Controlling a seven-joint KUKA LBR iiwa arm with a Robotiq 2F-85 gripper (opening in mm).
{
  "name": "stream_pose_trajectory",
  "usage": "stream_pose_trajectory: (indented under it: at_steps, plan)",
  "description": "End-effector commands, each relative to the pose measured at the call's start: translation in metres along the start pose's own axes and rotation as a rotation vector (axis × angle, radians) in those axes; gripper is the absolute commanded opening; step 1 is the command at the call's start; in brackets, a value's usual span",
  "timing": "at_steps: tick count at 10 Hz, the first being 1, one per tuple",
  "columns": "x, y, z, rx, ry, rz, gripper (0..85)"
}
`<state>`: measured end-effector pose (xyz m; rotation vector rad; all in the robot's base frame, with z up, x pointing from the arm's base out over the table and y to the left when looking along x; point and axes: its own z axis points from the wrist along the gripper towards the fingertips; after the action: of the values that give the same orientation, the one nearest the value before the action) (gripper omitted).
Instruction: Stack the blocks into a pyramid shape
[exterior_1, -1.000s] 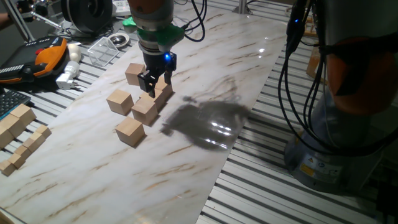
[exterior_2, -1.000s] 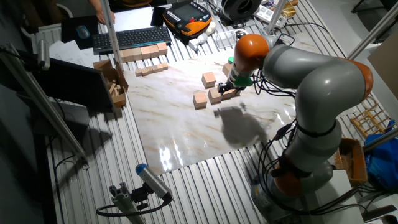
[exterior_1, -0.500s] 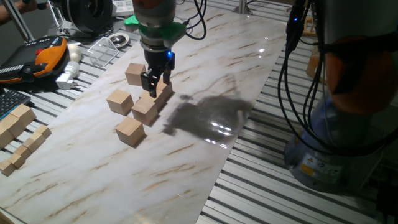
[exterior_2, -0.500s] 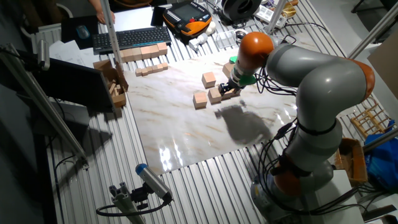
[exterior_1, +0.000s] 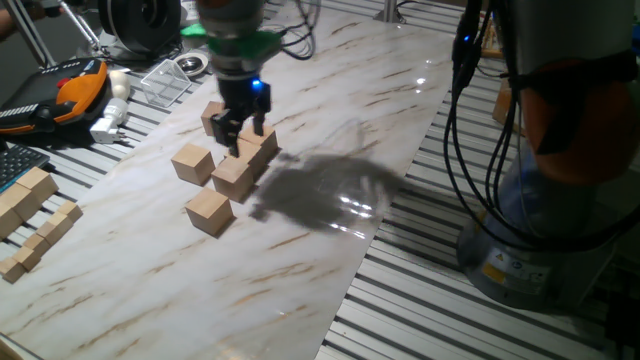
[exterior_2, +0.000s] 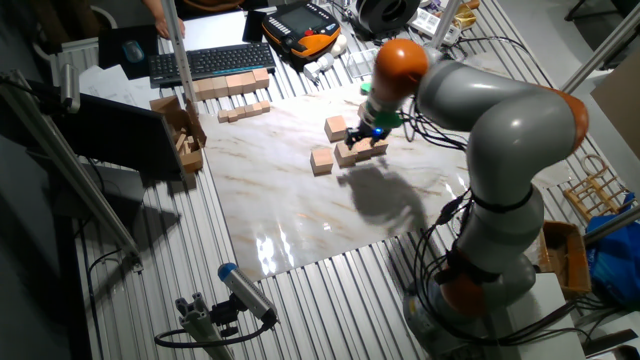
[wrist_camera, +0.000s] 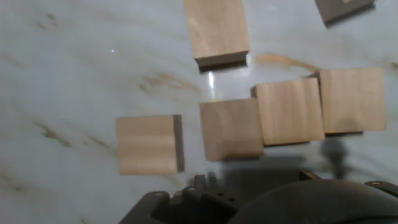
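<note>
Six blocks visible: in the hand view, all resting on the marbled surface (exterior_1: 330, 130).
Row: three cubes (wrist_camera: 292, 112) touching side by side (slightly staggered).
Lone block (wrist_camera: 148, 144): at 9 o'clock of the row, apart from it.
Upper block (wrist_camera: 216, 29): at 11 o'clock of the row, apart.
Corner piece (wrist_camera: 343, 7): at 1 o'clock, cut by the frame edge.
End effector (exterior_1: 241, 127): hovers over the cluster (exterior_2: 345, 150), fingers spread, grasping nothing.
Paler wooden pieces (exterior_1: 30, 215): well apart at 9 o'clock, off the marbled surface.
</note>
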<state>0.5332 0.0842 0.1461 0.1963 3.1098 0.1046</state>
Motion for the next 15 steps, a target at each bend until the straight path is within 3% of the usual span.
stream_pose_trajectory:
  at_steps: [1, 3, 5, 7, 10, 13, 15]
  plan:
    - [-0.001, 0.029, 0.001, 0.004, 0.000, 0.006, 68.0]
    - [-0.009, 0.052, 0.003, 0.004, 0.010, 0.035, 68.0]
    - [-0.015, 0.063, 0.013, 0.002, 0.006, 0.047, 68.0]
    - [-0.018, 0.065, 0.024, -0.020, 0.005, 0.043, 68.0]
    - [-0.014, 0.068, 0.034, -0.016, -0.010, 0.034, 68.0]
    - [-0.011, 0.071, 0.048, -0.042, -0.019, 0.017, 68.0]
    - [-0.011, 0.071, 0.047, -0.043, -0.019, 0.017, 68.0]
